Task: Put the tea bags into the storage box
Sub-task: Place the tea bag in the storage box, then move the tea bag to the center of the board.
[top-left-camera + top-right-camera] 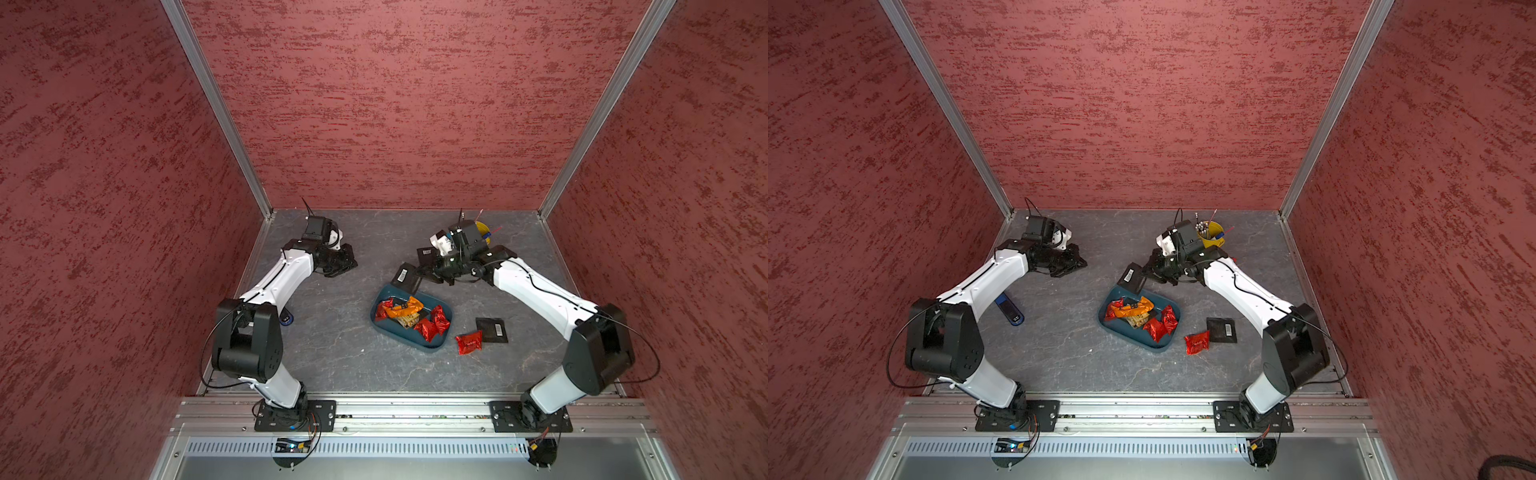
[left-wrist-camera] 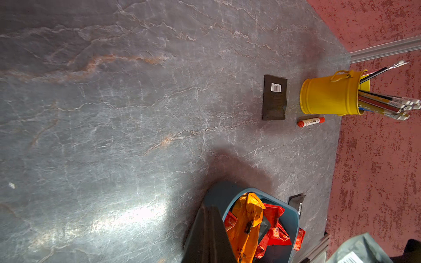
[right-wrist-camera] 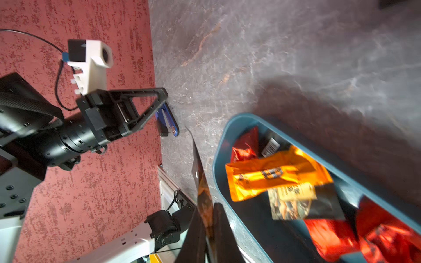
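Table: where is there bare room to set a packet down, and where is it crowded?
Bare: the stretch between the left gripper and the storage box, and the strip from box to front rail. Crowded: by the red tea bag and black tea bag beside the box, and around the yellow cup.

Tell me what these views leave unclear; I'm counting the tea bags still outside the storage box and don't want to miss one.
- Far black packet: half covered by the right arm's wrist in a top view.
- Storage box contents: packets overlap under the orange wrapper, so their count is unsure in every view.
- Right wrist view: blurred, and its edge cuts off part of the box.
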Robot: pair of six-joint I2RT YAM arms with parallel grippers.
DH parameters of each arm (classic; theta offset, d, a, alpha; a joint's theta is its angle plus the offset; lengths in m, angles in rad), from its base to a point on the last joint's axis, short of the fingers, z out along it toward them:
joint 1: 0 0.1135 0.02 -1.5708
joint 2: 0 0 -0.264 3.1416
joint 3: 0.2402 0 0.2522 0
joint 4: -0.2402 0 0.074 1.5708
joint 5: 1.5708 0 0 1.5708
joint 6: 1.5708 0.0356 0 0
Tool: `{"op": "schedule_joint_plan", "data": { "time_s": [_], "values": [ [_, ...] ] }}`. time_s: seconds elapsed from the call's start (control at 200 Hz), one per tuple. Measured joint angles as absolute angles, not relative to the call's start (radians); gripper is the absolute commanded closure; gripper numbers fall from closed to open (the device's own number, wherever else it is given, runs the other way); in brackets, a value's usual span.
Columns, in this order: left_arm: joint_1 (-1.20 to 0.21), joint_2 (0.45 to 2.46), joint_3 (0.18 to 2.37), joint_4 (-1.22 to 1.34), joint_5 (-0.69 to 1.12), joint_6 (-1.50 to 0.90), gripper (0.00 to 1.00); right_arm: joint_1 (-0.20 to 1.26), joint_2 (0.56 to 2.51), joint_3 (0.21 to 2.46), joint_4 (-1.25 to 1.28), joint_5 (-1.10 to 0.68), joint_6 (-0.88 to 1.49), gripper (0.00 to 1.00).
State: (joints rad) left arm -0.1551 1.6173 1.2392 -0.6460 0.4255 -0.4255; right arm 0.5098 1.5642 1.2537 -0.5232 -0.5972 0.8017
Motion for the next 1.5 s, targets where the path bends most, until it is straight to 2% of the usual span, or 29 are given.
{"op": "schedule_joint_plan", "data": {
  "time_s": [0.306,0.601,0.751,0.922,1.122,1.292,1.503],
  "values": [
    [-0.184,1.617,1.235,-0.659,0.413,-0.434,0.96,0.543,1.49,1.046,-0.523,-0.57,0.847,0.86],
    [-0.213,1.619,1.237,-0.668,0.4,-0.44,0.93,0.555,1.43,1.008,-0.606,-0.478,0.838,0.48],
    [-0.231,1.629,1.25,-0.675,0.392,-0.441,0.92,0.555,1.411,1.062,-0.688,-0.409,0.824,0.38],
    [-0.245,1.636,1.259,-0.675,0.387,-0.445,0.89,0.555,1.366,1.139,-0.78,-0.306,0.814,0.32],
    [-0.265,1.679,1.311,-0.675,0.385,-0.456,0.88,0.555,1.398,1.199,-0.806,-0.221,0.792,0.33],
    [-0.3,1.763,1.423,-0.68,0.385,-0.456,0.88,0.553,1.602,1.334,-0.818,-0.154,0.743,0.32],
    [-0.318,1.775,1.459,-0.679,0.387,-0.458,0.87,0.544,1.874,1.566,-0.854,-0.051,0.702,0.32]
  ]
}}
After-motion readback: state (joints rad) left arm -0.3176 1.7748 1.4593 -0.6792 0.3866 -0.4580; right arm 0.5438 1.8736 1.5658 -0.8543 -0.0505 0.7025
